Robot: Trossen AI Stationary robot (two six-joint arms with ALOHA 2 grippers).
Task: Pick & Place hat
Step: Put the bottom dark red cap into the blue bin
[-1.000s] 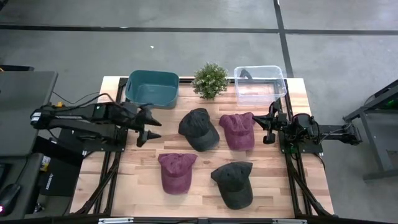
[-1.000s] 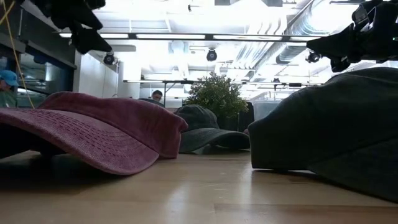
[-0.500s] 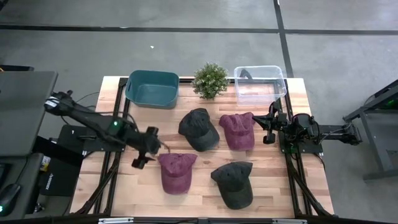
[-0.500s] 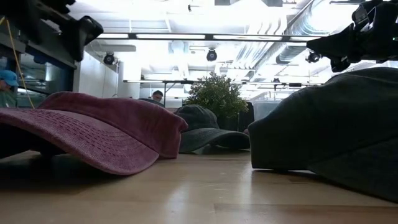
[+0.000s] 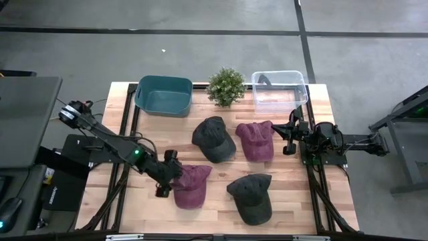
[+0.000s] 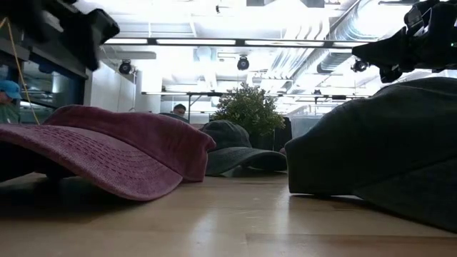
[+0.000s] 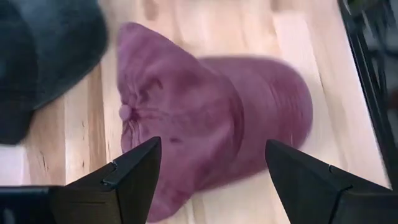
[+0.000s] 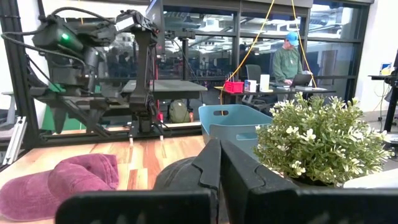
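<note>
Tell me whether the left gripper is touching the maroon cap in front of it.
Apart. In the left wrist view the left gripper is open, its fingers spread above the maroon cap with neither tip on the fabric.

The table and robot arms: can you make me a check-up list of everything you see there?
Surface: wooden table, bare wood between the hats.
Job's things: four hats. Maroon hat front left, dark hat front right, second dark hat and second maroon hat behind them. Teal bin and clear bin at the back.
Clutter: small plant between the bins.
Grippers: left gripper open above the front maroon hat; right gripper shut, waiting at the right edge.
Cables: black cables by the left arm's base.
Surroundings: a person at a desk beyond the table.
</note>
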